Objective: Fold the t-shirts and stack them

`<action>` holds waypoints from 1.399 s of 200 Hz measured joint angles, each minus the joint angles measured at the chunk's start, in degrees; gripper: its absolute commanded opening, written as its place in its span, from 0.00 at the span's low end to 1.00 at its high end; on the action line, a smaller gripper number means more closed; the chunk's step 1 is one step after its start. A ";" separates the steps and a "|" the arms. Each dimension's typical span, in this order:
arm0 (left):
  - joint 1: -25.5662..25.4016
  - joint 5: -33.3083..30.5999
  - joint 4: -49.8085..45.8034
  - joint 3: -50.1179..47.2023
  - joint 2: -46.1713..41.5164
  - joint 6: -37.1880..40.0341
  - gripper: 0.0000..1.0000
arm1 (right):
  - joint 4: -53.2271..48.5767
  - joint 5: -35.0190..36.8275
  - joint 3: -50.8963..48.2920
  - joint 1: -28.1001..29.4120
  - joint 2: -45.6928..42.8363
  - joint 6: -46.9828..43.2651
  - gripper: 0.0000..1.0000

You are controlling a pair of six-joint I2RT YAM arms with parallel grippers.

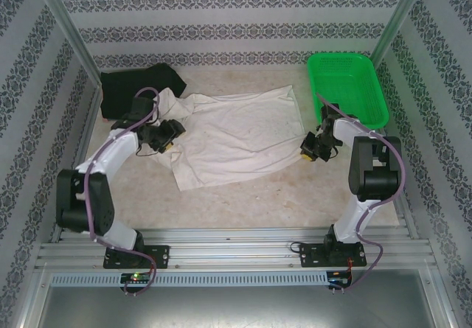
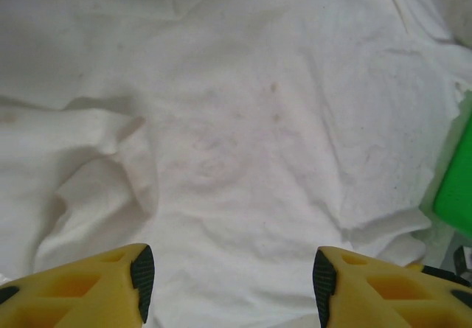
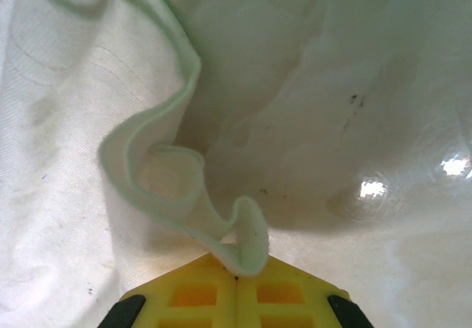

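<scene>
**I hold the cream shirt [image 1: 236, 133] by the end next to the green basket [image 1: 346, 85].**

My right end effector [image 3: 236, 269] is pinched tight on the shirt's edge, just beside the near corner of the basket. My left end effector [image 2: 232, 276] is open and empty. It hangs over the other end of the shirt, far from the basket. The shirt lies long-ways across the surface [image 1: 243, 203], from the basket side out toward the black shirt [image 1: 129, 88]. That one sits in the back left corner, across from the basket. The cream shirt is wrinkled and not folded yet. I think the next move needs both ends. My right arm is nearer the basket end and my left arm is nearer the far end, with the cloth right below it.
</scene>
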 measured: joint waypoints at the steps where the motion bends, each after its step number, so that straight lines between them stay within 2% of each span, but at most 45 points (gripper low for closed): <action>1: 0.07 0.04 0.02 -0.20 -0.20 0.00 0.60 | 0.00 0.00 0.00 0.00 0.00 0.00 0.00; 26: 2.62 0.46 2.36 -6.54 -2.67 -0.20 0.59 | 0.00 0.00 0.04 0.00 0.00 -0.37 0.00; 65: 3.23 3.10 11.13 -11.87 3.37 -2.82 0.53 | 0.02 -0.22 0.63 0.00 0.00 -0.42 0.00; 115: 3.26 2.27 13.18 -11.72 5.86 -3.48 0.46 | 0.00 -0.61 0.63 0.00 0.00 -0.63 0.00; 217: 3.26 0.42 13.92 -10.73 7.89 -2.49 0.45 | 0.02 -1.09 0.63 0.00 0.00 -0.66 0.00; 231: 3.26 1.07 15.08 -10.60 8.68 -2.32 0.40 | 0.02 -1.09 0.63 0.00 0.00 -0.66 0.00; 256: 3.26 3.02 16.13 -9.44 10.23 -1.29 0.27 | 0.02 -1.09 0.63 -0.04 0.00 -0.66 0.01; 280: 3.26 3.91 16.15 -9.18 10.27 -0.13 0.24 | 0.02 -1.42 0.63 -0.37 0.00 -0.66 0.01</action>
